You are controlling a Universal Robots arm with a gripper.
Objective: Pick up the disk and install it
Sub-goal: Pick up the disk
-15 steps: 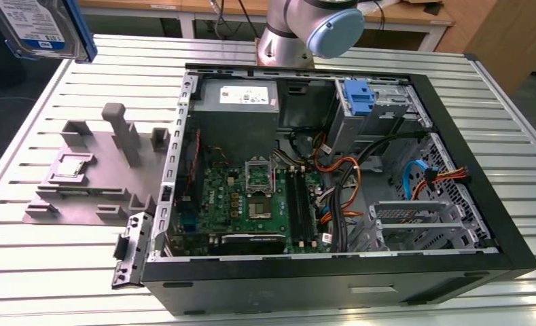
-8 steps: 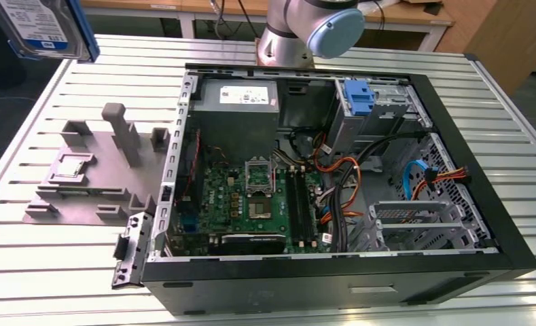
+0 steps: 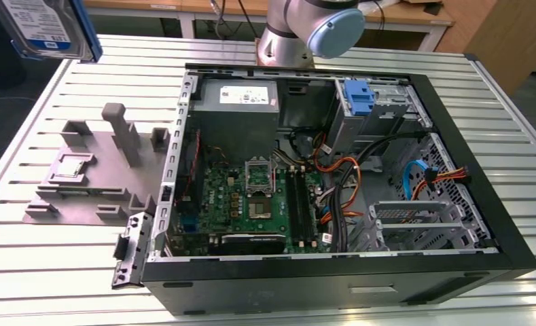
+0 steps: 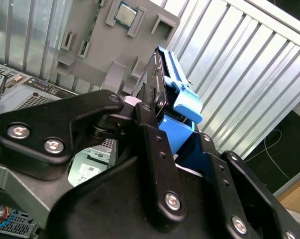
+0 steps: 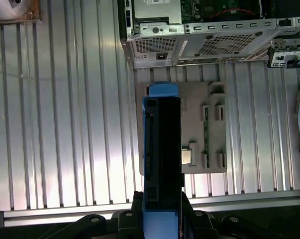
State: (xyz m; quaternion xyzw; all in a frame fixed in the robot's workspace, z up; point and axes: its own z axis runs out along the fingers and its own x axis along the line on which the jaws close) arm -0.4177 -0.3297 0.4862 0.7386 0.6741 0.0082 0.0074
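Above the grey fixture plate (image 3: pixel 77 183), at the exterior view's far left, the disk (image 3: pixel 41 27) hangs on edge, clamped in the closed gripper (image 5: pixel 162 199), well apart from the open computer case (image 3: pixel 340 272). Carrying it well probably calls for a firm, untilted hold clear of the cables (image 3: pixel 345 183).
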